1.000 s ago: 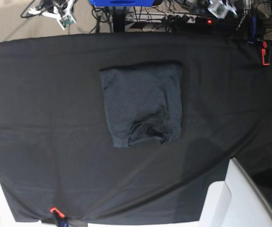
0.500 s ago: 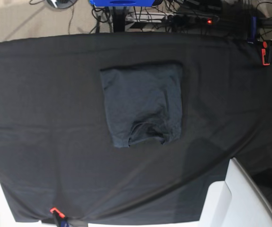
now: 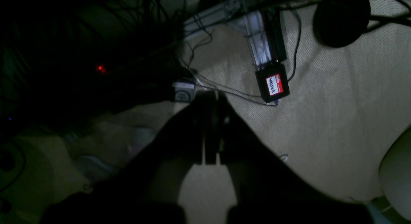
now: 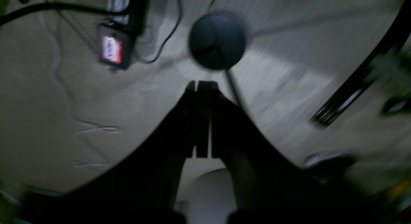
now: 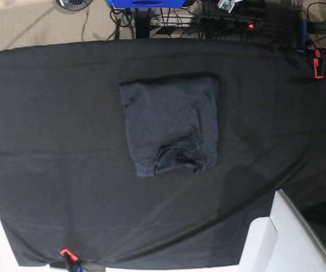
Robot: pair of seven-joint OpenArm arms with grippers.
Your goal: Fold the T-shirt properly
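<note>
The T-shirt (image 5: pixel 171 124) lies folded into a compact dark grey rectangle in the middle of the table, with a rumpled bulge at its near edge. Neither wrist view shows it. My left gripper (image 3: pixel 210 95) is shut and empty, its fingers pressed together over the beige floor and cables beyond the table. My right gripper (image 4: pixel 202 84) is also shut and empty, over the floor near a round black base (image 4: pixel 216 41). In the base view only a small white scrap of hardware (image 5: pixel 226 4) shows at the top edge.
The black tablecloth (image 5: pixel 49 141) covers the table, held by orange clamps at the far right (image 5: pixel 318 62) and the near left (image 5: pixel 66 253). White panels stand at the near corners (image 5: pixel 290 238). A labelled black box (image 3: pixel 272 82) and cables lie on the floor.
Both grippers, seen at the top edge of the base view a second ago, have pulled back almost out of that view. The T-shirt has not moved.
</note>
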